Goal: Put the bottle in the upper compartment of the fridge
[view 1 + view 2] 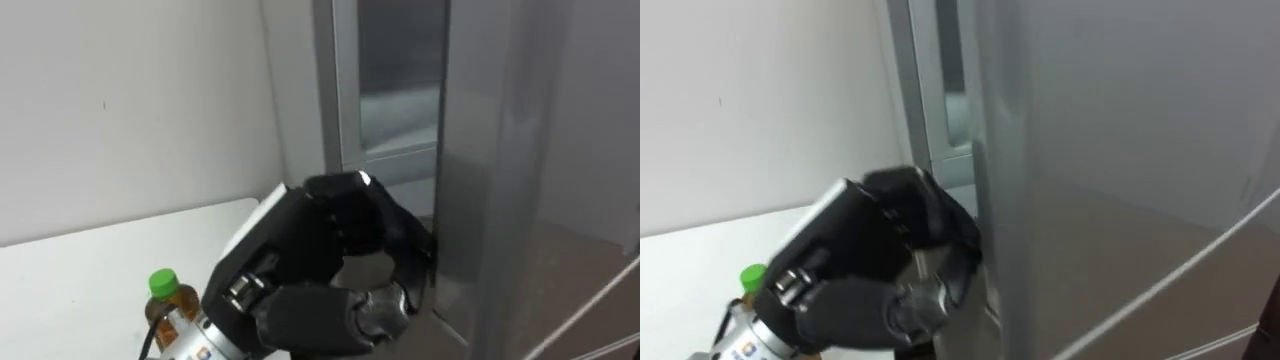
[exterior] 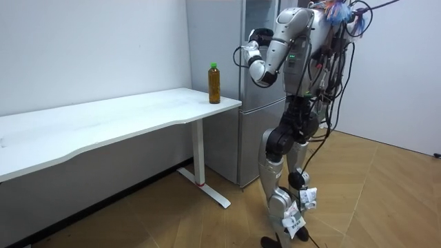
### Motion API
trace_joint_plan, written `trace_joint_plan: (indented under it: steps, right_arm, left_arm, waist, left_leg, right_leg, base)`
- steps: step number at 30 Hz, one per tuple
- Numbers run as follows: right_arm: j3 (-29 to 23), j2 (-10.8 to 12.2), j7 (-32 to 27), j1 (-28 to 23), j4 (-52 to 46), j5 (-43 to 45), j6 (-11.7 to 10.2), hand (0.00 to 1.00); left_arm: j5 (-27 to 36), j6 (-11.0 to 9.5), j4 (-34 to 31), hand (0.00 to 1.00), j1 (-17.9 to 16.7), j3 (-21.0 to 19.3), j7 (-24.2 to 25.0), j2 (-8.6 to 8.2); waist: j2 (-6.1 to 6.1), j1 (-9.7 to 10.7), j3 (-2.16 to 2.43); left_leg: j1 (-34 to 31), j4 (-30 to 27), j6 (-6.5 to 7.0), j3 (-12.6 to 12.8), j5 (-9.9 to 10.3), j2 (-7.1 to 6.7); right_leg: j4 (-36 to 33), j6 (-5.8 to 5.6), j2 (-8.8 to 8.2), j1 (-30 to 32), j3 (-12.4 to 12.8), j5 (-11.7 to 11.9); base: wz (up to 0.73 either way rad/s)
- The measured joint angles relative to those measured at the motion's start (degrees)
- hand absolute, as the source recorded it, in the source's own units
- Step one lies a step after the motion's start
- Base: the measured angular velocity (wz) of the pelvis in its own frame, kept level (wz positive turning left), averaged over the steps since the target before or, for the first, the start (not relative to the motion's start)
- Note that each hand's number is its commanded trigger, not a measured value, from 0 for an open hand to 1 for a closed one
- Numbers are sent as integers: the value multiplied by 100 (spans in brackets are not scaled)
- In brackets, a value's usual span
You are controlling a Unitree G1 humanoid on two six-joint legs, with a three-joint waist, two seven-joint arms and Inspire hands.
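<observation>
From the room view, the robot is standing upright on the light wooden floor [image 2: 386, 200], right in front of the tall silver fridge [image 2: 251, 138], at the end of the long white tabletop [image 2: 103, 124]. That wider angle is giving us the amber plastic bottle with a green cap [image 2: 214, 83] in full. It is standing upright near the tabletop's corner closest to the fridge, untouched.

The eye views are bringing us in close. The black left robot hand [image 1: 340, 250] is coming in from the lower left and reaching up against the grey metal fridge door [image 1: 1090, 150]. Its fingers [image 1: 405, 245] are curling in beside the door's near edge, and the thumb is tucking in below them. That hand pose is too small to read from the room view.

In the eye views the bottle is peeking out low down, green cap and shoulder showing just beside the wrist, behind and to the left of the robot hand, apart from the fingers.
</observation>
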State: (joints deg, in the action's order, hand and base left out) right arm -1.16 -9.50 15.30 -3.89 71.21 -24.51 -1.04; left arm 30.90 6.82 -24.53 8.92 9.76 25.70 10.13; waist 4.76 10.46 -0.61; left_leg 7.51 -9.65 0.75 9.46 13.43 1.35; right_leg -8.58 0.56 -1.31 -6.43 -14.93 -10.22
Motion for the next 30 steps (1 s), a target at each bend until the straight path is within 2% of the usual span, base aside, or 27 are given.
trace_joint_plan:
  steps: [2, 4, 5, 7, 8, 12, 20, 30]
  right_arm:
    - [-1, 2, 20, 2, 0, 1, 0, 0]
    - [3, 4, 48, -2, -2, -5, 0, 0]
    - [4, 5, 51, -1, -4, -5, 0, 0]
    - [4, 8, 60, 2, -5, 3, 0, 0]
    - [4, 8, 66, 2, -5, 3, 0, 0]
    - [3, 13, 103, 4, -5, 29, 0, 0]
    - [5, 13, 106, 5, -15, 24, -2, 0]
    - [51, 7, 113, 0, -14, -8, -9, 0]
  left_arm:
    - [-4, 1, 0, 95, 0, 0, 42, -3]
    - [-5, 4, 0, 82, 0, 0, 115, -1]
    - [-6, 5, 0, 70, 0, 0, 128, -1]
    - [-9, 6, 3, 42, 0, -2, 146, 2]
    - [-11, 7, 3, 0, 0, 4, 152, 9]
    - [-11, 12, 4, 0, 0, 4, 208, 14]
    - [-47, 12, 3, 0, 0, 19, 213, 16]
    - [-55, 10, -1, 0, 0, 212, 204, 32]
  waist:
    - [10, 28, 7]
    - [-7, 41, -4]
    - [-11, 42, -6]
    - [-28, 37, -17]
    - [-35, 35, -21]
    - [-77, 26, -34]
    - [-86, 28, -32]
    - [-112, 40, -3]
  left_leg:
    - [20, 1, -2, -3, -1, 3]
    - [25, 2, -2, -1, -1, 10]
    - [24, 1, -2, 0, -1, 10]
    - [21, 1, -2, 0, -1, 8]
    - [21, 1, -2, 0, -1, 7]
    - [5, 1, -1, -3, -1, 5]
    - [-10, 4, -2, -3, -1, 8]
    - [10, 1, -1, 82, -1, 8]
  right_leg:
    - [-1, 1, 6, -9, 29, 0]
    - [-3, 2, 16, -8, 45, 1]
    - [-4, 2, 16, -6, 45, 1]
    - [-2, 3, 15, 1, 47, -1]
    - [-1, 3, 15, 5, 47, -2]
    - [0, 2, 14, 49, 53, -3]
    - [2, 2, 21, 50, 63, -3]
    - [-2, 2, 13, 63, 77, -2]
  base:
    - [-5]
    - [-3]
    - [0]
    - [0]
    - [0]
    - [0]
    - [0]
    - [0]
